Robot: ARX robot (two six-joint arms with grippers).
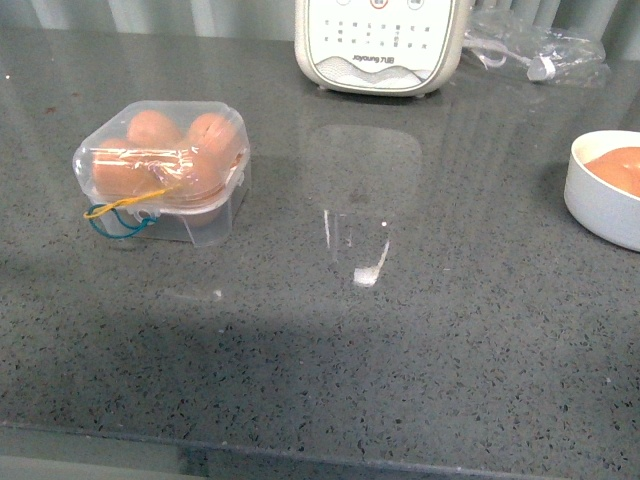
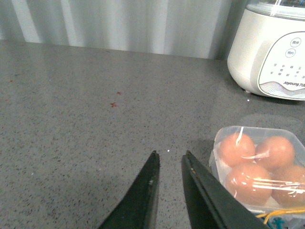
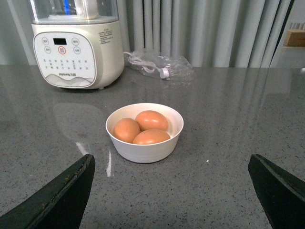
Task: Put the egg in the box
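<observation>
At about nine o'clock on the grey surface the box is seen with its lid down over four brown eggs, with the left hand just beside it, nearly closed and holding nothing. At twelve o'clock a white appliance marked "Joyoung" is seen, its button labels too small to be read. At three o'clock three eggs are held in a white bowl, faced by the right hand, spread wide and empty; since all cells appear filled, another egg could be cracked against the lid if pressed in.
</observation>
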